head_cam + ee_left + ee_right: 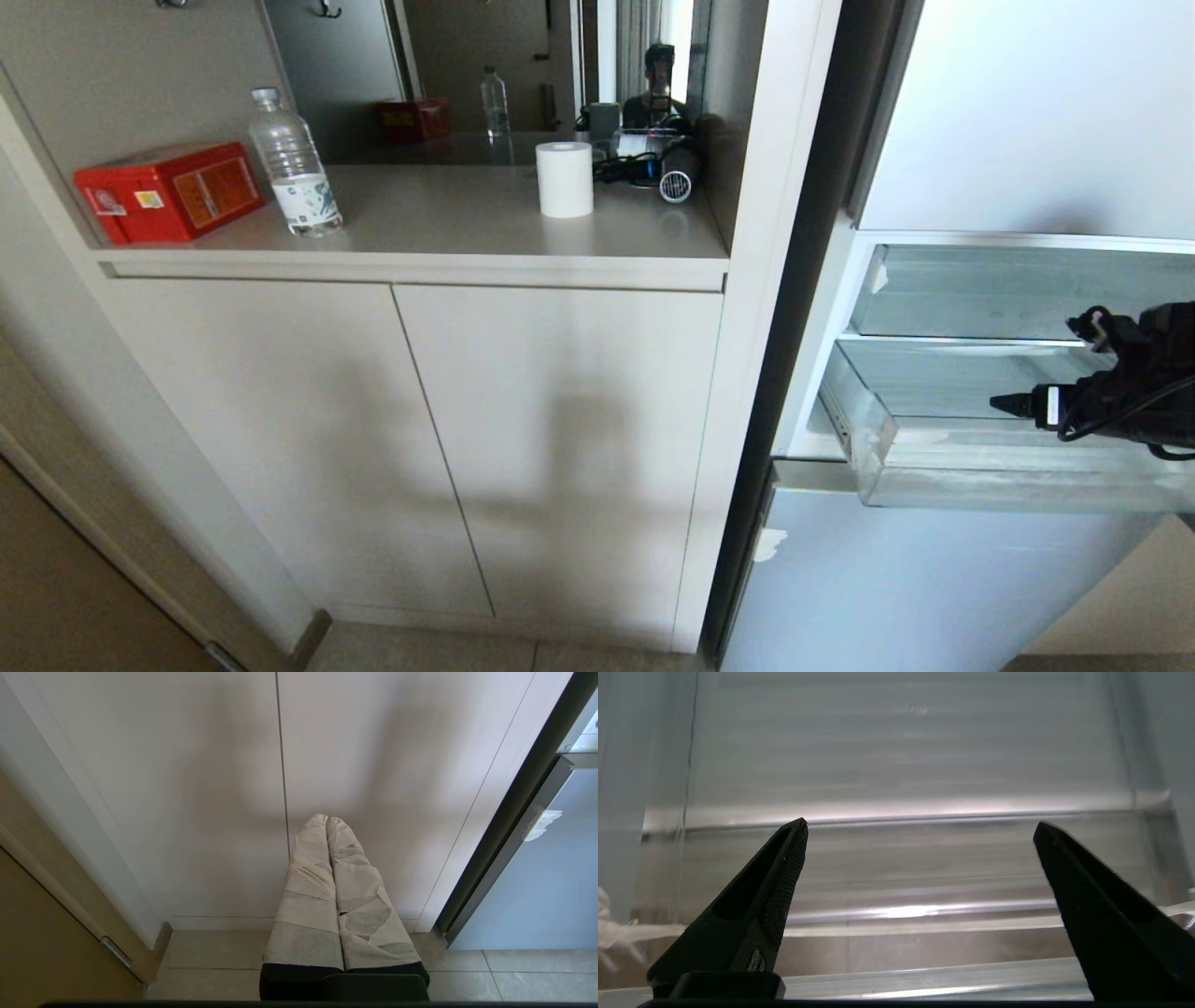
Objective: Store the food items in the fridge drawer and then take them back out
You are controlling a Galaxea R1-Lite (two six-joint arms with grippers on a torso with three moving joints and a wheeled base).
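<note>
**Right gripper standing wide open over the pulled-out fridge drawer**

On the far left of the head view, a red box is lying on the beige counter, and a clear water bottle is standing just beside it. More to the right, a white paper roll is standing upright, and near it a hair dryer is lying against the mirror. Below the counter, the two cabinet doors are staying closed.

The left gripper is hanging in front of these doors, its tape-wrapped fingers pressing together, and it is holding nothing.

On the right, the fridge drawer is standing pulled out, under the shallower clear tray. The right gripper is pointing into the drawer; its black fingers are spreading far apart with nothing between them. The right arm is showing at the right edge of the head view. I cannot see the two fruits in any view.
</note>
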